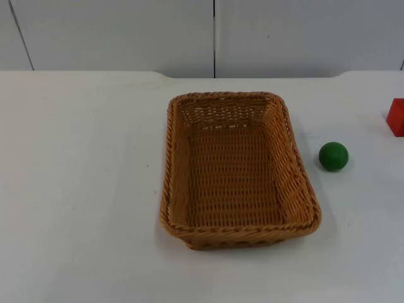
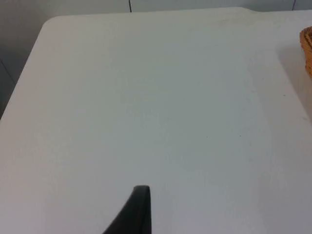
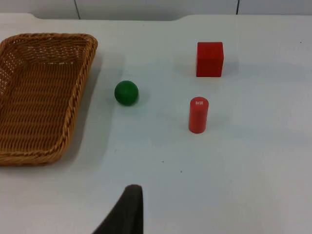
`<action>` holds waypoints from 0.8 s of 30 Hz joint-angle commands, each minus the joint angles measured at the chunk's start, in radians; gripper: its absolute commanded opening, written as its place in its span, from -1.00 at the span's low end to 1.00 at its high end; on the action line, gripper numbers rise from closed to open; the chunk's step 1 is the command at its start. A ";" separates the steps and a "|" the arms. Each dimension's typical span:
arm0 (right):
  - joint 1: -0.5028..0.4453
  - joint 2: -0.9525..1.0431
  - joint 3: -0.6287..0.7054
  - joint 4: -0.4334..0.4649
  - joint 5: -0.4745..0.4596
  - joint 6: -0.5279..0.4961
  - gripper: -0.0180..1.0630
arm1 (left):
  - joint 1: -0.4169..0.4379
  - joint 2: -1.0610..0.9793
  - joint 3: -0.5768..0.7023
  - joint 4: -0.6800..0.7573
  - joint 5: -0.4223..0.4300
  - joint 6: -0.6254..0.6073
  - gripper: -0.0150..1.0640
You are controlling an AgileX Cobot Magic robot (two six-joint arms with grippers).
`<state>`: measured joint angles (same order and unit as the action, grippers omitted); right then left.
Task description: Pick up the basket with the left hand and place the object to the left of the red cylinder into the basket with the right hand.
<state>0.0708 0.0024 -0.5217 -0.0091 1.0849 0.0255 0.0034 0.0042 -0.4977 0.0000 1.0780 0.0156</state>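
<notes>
Basket (image 1: 237, 170) is sitting flat on the white surface (image 1: 82, 189) near its middle, open side up, with nothing lying in it. From the left wrist camera a sliver of its woven rim (image 2: 307, 48) is peeking in, cut off by the picture's edge. From the right wrist camera its far side is likewise being cropped away.

Just to the right of the basket a green ball (image 1: 333, 156) is resting on the surface, apart from the rim. Further right in the top view, a red cube (image 1: 396, 117) is being sliced by the picture's border, so only part of it is showing. The right wrist camera is giving it whole, with a red cylinder (image 3: 198, 115) standing upright nearer than the cube and the green ball lying to the cylinder's left.

Of the left pincer (image 2: 139, 207) one dark fingertip is poking in over bare surface, well away from the basket; whether it is released or clenched I cannot tell. The right pincer (image 3: 127, 209) is hanging over the surface, short of the ball and cylinder, its state equally unclear.

At the far edge the white surface is ending against a grey partition wall (image 1: 126, 31) with vertical seams.
</notes>
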 commanded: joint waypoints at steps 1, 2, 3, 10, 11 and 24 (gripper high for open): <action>-0.006 -0.002 0.006 0.015 -0.009 -0.006 0.98 | -0.002 -0.004 0.005 -0.010 -0.003 -0.002 0.98; -0.006 -0.002 0.006 0.020 -0.011 -0.006 0.98 | -0.002 -0.004 0.005 -0.019 -0.003 -0.002 0.98; -0.006 -0.002 0.002 0.026 -0.013 -0.006 0.98 | -0.002 -0.004 0.005 -0.030 -0.003 -0.002 0.98; -0.006 0.062 -0.063 0.040 -0.044 -0.008 0.98 | -0.002 0.067 -0.034 -0.064 -0.020 -0.002 0.98; -0.006 0.123 -0.092 0.040 -0.054 -0.008 0.98 | -0.002 0.096 -0.048 -0.067 -0.029 -0.002 0.98; -0.006 0.593 -0.255 0.038 -0.222 -0.012 0.98 | -0.002 0.558 -0.199 -0.069 -0.201 -0.002 0.98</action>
<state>0.0708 0.5362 -0.7606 0.0268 0.8976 0.0255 0.0034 0.5041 -0.6800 -0.0555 0.9173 0.0156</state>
